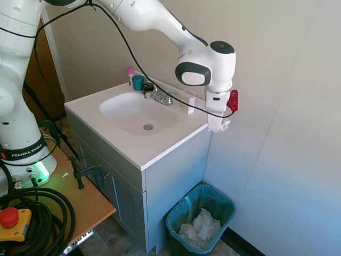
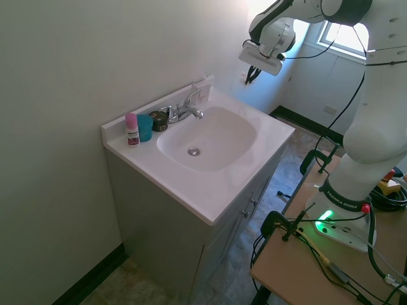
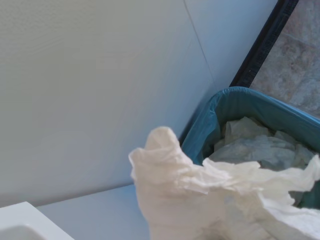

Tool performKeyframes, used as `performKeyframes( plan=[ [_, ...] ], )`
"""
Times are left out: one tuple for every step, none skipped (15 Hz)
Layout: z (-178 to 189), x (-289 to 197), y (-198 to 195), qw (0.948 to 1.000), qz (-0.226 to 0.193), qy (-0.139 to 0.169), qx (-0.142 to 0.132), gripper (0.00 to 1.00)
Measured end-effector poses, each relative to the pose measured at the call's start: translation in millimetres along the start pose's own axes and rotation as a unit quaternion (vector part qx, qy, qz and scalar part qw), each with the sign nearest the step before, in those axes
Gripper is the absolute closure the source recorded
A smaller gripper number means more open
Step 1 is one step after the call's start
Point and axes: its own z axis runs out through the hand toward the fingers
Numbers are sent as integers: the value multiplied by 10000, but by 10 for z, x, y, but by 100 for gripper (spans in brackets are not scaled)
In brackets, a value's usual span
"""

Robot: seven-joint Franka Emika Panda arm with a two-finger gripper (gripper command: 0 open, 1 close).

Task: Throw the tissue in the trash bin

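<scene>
My gripper (image 1: 220,126) hangs past the right end of the vanity, high above the trash bin (image 1: 213,193), and is shut on the tissue (image 1: 225,126), a small white wad at its tip. In the wrist view the tissue (image 3: 200,195) fills the lower middle, with the teal-lined trash bin (image 3: 250,100) below and beyond it. The bin stands on the floor between the cabinet and the wall. The second exterior view shows the gripper (image 2: 253,74) near the wall corner behind the sink; the tissue and bin are hidden there.
A heap of white crumpled tissues (image 1: 201,226) lies inside the bin. The grey vanity (image 1: 176,165) with its white sink (image 1: 139,113), faucet (image 1: 160,96), teal cup (image 1: 138,82) and pink bottle (image 2: 131,129) is left of the gripper. A wall stands close on the right.
</scene>
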Motion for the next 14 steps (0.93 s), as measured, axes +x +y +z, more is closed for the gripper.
performKeyframes(
  plan=[
    [7,-8,0,10000,-15,-17,-15,0],
    [13,-15,0,10000,-32,-31,-27,0],
    [25,-24,1,10000,-45,-43,-39,0],
    [43,-34,2,10000,-59,-54,-51,0],
    [56,-39,4,9999,-69,-60,-59,0],
    [64,-44,2,9999,-75,-65,-62,0],
    [68,-51,0,9999,-83,-70,-63,0],
    [68,-53,-2,9999,-91,-71,-62,0],
    [61,-47,-5,9999,-103,-68,-53,0],
    [32,-30,-11,9999,-110,-60,-28,0],
    [-29,-2,-18,9999,-121,-49,21,0],
    [-125,28,-29,9998,-142,-36,96,0],
    [-251,58,-39,9997,-160,-31,179,0],
    [-395,89,-43,9995,-187,-44,251,0]
  ],
)
